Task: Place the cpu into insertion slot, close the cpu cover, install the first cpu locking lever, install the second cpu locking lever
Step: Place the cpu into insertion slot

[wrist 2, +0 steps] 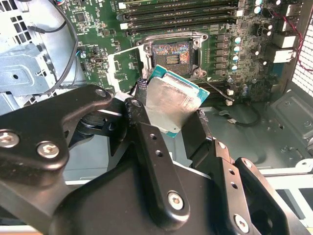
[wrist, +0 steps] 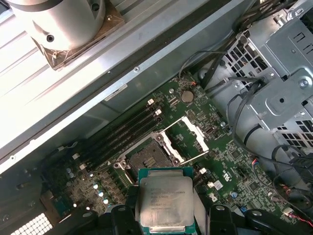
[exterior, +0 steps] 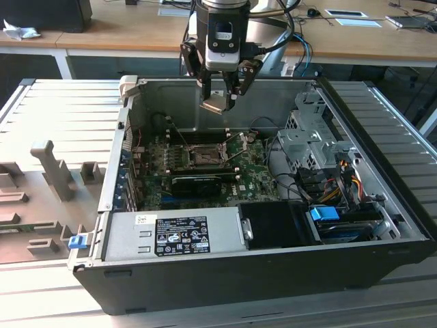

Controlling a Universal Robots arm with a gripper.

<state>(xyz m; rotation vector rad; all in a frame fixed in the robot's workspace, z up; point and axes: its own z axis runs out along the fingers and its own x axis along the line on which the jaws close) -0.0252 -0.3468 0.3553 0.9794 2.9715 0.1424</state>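
Note:
My gripper (exterior: pixel 220 98) hangs over the open computer case, shut on the cpu (exterior: pixel 214 104), a small square chip with a dull silver top and a green edge. In the second wrist view the cpu (wrist 2: pixel 171 100) sits tilted between the two black fingers (wrist 2: pixel 139 117), above and short of the insertion slot (wrist 2: pixel 171 54). The first wrist view has the cpu (wrist: pixel 164 200) near the insertion slot (wrist: pixel 149 156), whose pin field lies bare. The cpu cover (wrist: pixel 188 139) is swung open beside the socket. On the green board the insertion slot (exterior: pixel 203 156) lies well below the gripper.
A long black card (exterior: pixel 205 181) lies just in front of the socket, and memory slots (wrist 2: pixel 181 14) run behind it. The power supply (exterior: pixel 177 236) fills the case's front. A metal drive cage (exterior: pixel 311 137) with cables stands at the exterior view's right. A grey fixture (exterior: pixel 54 171) sits outside the case.

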